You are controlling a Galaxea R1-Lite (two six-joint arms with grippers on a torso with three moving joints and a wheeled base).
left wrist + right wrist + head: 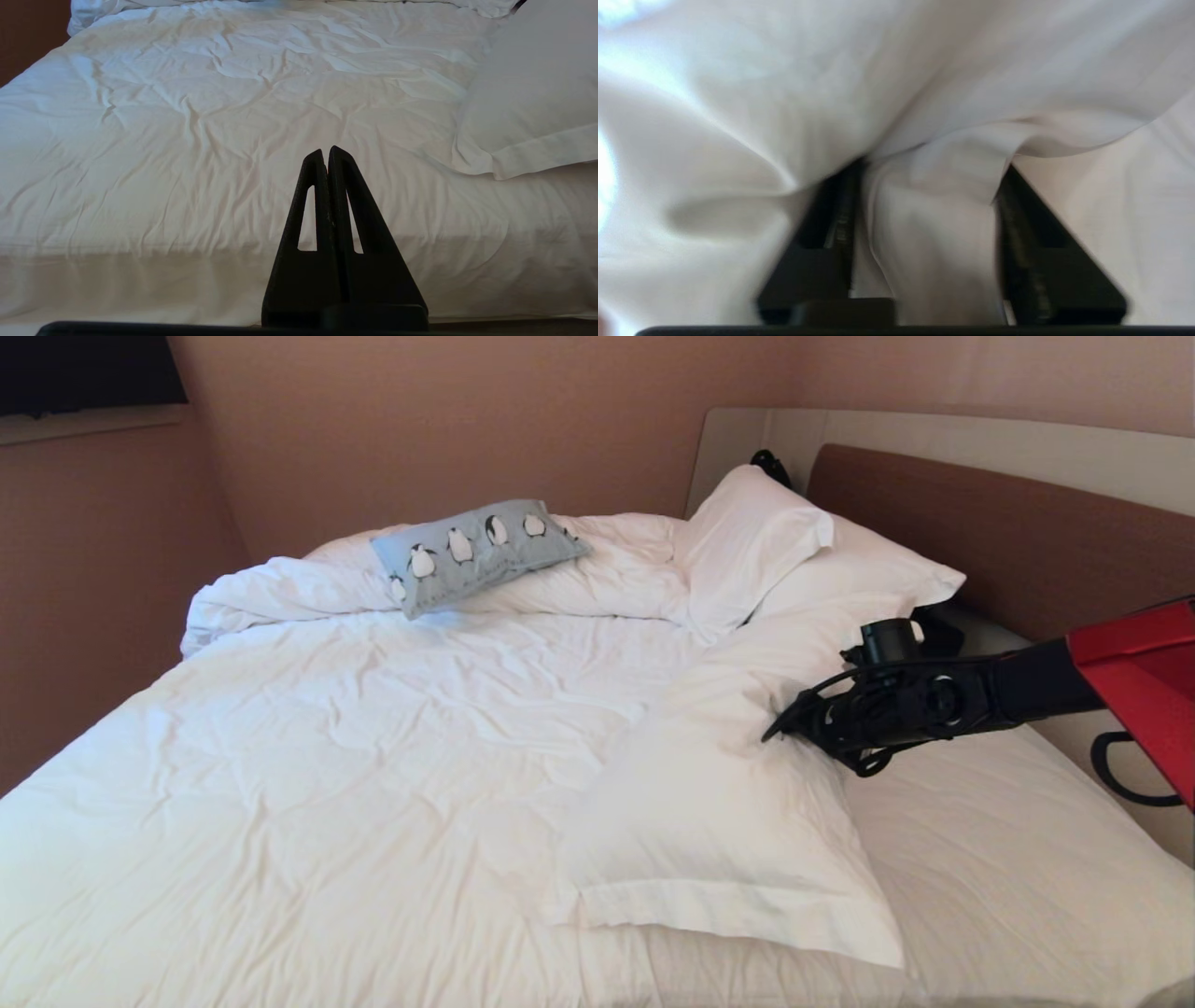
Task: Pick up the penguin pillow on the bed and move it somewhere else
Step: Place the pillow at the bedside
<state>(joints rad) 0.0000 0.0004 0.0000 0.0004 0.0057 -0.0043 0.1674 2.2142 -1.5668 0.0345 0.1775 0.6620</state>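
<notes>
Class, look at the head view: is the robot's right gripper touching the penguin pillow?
No. The penguin pillow lies far off on the rumpled duvet, while the right gripper is at a white pillow.

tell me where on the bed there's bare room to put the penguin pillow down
The widest bare stretch of the bed is the flat duvet between the penguin pillow on the bunched fold and the near edge, left of the large white pillow. It is crowded by the headboard: stacked pillows, and the right gripper with white fabric between its jaws.
</notes>
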